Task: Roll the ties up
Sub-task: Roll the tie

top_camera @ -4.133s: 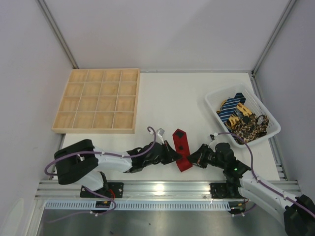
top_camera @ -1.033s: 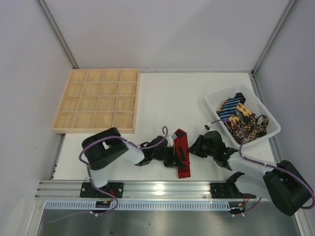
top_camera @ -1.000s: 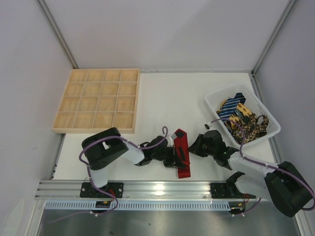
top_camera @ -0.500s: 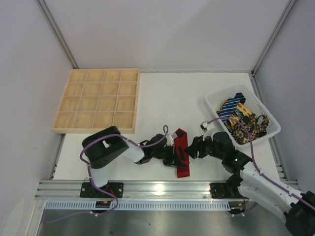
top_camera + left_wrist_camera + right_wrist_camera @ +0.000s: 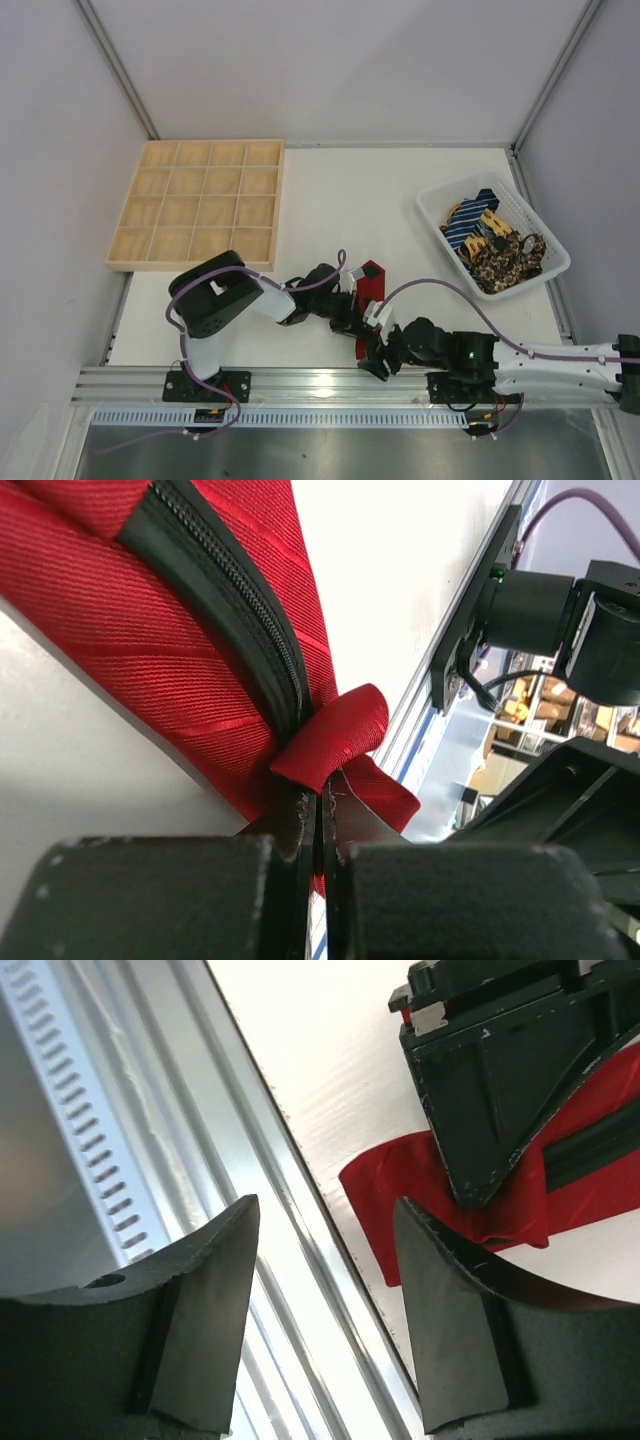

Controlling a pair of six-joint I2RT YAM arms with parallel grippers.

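A plain red tie [image 5: 371, 292] with a black strip along it lies lengthwise near the table's front edge. My left gripper [image 5: 356, 316] lies low at its left side, and in the left wrist view the gripper [image 5: 320, 802] is shut on a raised fold of the red tie [image 5: 180, 640]. My right gripper [image 5: 378, 360] is open at the tie's near end. In the right wrist view the gripper [image 5: 325, 1210] straddles the table edge, with the tie's end [image 5: 395, 1195] just beyond it. Navy striped [image 5: 466, 226], mustard [image 5: 493, 219] and speckled [image 5: 506, 258] ties lie in a basket.
A white plastic basket [image 5: 431, 206] stands at the right. A wooden tray [image 5: 195, 204] of square compartments sits at the back left. A metal rail [image 5: 300, 384] runs along the front edge, right under my right gripper. The enclosure's walls close in left, right and back.
My right arm has swung from the tie's right side down to its near end at the front edge. My left gripper has stayed on the tie, which has shifted slightly.
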